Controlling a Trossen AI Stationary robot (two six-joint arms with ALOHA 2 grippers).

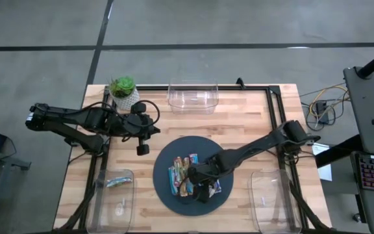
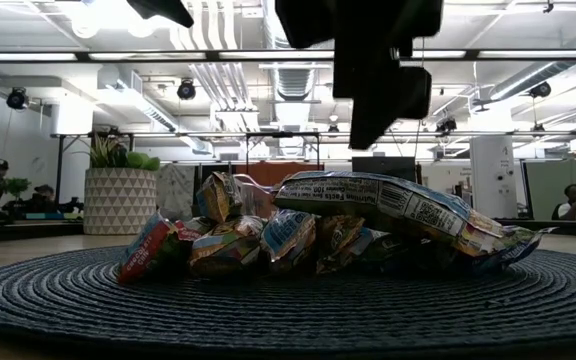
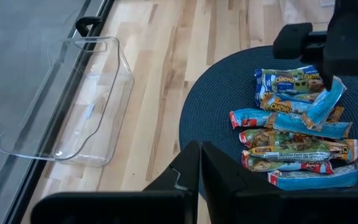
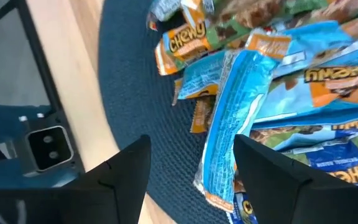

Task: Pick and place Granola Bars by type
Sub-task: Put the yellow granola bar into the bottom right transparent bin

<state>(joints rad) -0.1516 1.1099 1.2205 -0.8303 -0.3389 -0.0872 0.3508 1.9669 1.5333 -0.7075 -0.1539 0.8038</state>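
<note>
Several granola bars (image 1: pixel 188 174) in blue, green and brown wrappers lie heaped on a dark round mat (image 1: pixel 167 195). My right gripper (image 4: pixel 197 177) hangs open over the heap, pointing steeply down. One long blue bar (image 4: pixel 229 124) lies tilted on top of the heap, and its end reaches between the two spread fingers; I see no touch. In the low view the right gripper (image 2: pixel 368 110) is just above that top bar (image 2: pixel 388 205). My left gripper (image 1: pixel 141 148) waits shut above the table left of the mat, near the plant.
A clear bin (image 1: pixel 192 96) stands at the far edge. Another clear bin (image 1: pixel 112 198) at the near left holds one bar (image 1: pixel 117 182), and a third bin (image 1: pixel 271 198) stands at the near right. A potted plant (image 1: pixel 123 91) is at the far left.
</note>
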